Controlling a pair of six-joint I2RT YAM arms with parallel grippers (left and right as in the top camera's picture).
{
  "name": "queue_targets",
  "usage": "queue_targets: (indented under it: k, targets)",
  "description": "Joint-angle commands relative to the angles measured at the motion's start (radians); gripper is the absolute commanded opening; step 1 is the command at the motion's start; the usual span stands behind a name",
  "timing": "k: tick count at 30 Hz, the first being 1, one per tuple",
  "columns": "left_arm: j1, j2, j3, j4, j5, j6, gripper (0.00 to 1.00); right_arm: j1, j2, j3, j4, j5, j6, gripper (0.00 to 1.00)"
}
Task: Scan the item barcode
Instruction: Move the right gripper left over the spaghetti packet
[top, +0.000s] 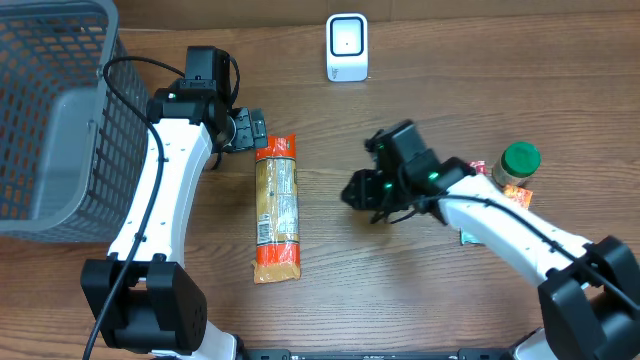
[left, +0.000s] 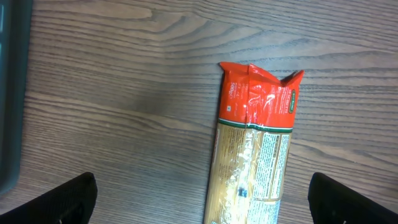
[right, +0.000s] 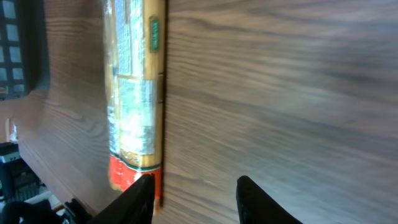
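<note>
Pasta packet lies flat on the table, left of frame centre, long axis top to bottom. Left end effector spread wide, empty, just beside packet's upper end. Right end effector parted, grasping nothing, right of packet.

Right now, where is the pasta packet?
In the overhead view the pasta packet lies flat on the table left of centre, its top end beside the left gripper, with the right gripper off to its right.
</note>
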Motion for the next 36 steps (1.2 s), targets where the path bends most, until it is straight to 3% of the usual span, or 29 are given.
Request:
queue_targets:
  k: [1,6,14,17,20,21,23,24,28,36]
  targets:
    - [0.000,-0.012,0.015,0.000,-0.007,0.005,1.00,0.091,-0.007,0.019,0.018,0.143,0.147,0.47]
    - [0.000,-0.012,0.015,0.000,-0.007,0.005,1.00,0.198,0.021,0.019,0.068,0.269,0.168,0.63]
    - [0.000,-0.012,0.015,0.054,0.002,0.004,1.00,0.268,0.056,0.019,0.131,0.285,0.164,0.64]
    - [0.000,-0.012,0.015,0.040,0.062,-0.014,1.00,0.267,0.062,0.019,0.130,0.285,0.164,0.78]
    - [0.000,-0.012,0.015,-0.010,0.121,-0.006,1.00,0.267,0.065,0.019,0.126,0.285,0.164,0.78]
    - [0.000,-0.012,0.015,-0.019,0.122,0.010,0.90,0.267,0.066,0.019,0.123,0.285,0.164,0.78]
    - [0.000,-0.012,0.011,-0.054,0.116,0.031,0.30,0.267,0.066,0.019,0.121,0.285,0.164,0.78]
    - [0.000,-0.011,0.007,-0.074,0.113,0.030,0.08,0.267,0.066,0.019,0.121,0.285,0.164,0.78]
    - [0.000,-0.011,-0.060,-0.100,0.043,0.010,0.04,0.267,0.068,0.019,0.125,0.285,0.164,0.78]
    - [0.000,-0.010,-0.348,0.150,0.055,-0.023,0.11,0.268,0.103,0.019,0.144,0.284,0.165,0.77]
